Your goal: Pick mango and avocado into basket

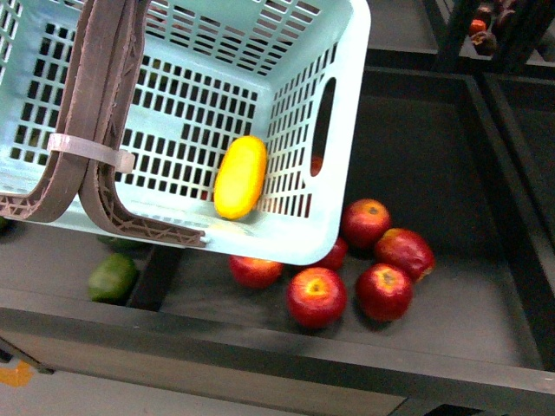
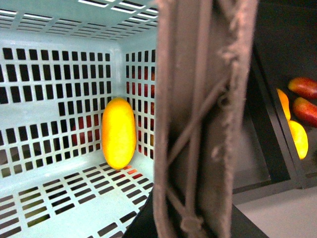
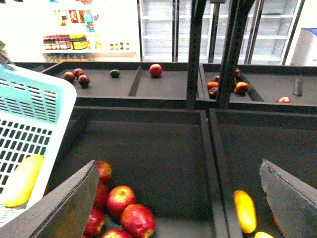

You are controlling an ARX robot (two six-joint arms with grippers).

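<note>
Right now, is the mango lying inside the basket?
Yes, the front view shows the yellow mango inside the basket, leaning against its slotted wall.

Front view: even overhead light, moderate brightness. The pale turquoise plastic basket [image 1: 347, 130] is well exposed. The smooth yellow oblong mango [image 1: 240, 178] is sharp, its colour slightly oversaturated. Small highlights sit on the red apples [image 1: 316, 295], with soft shadows beneath them in the dark grey display bin [image 1: 451, 173].

Left wrist view: the brown-grey hoop handle [image 2: 203, 119] is close to the lens and blurred.

Right wrist view: the shop background [image 3: 74, 29] is washed out white. The fingers [image 3: 69, 203] of the right pincer [image 3: 177, 160] are grey and in focus.
</note>
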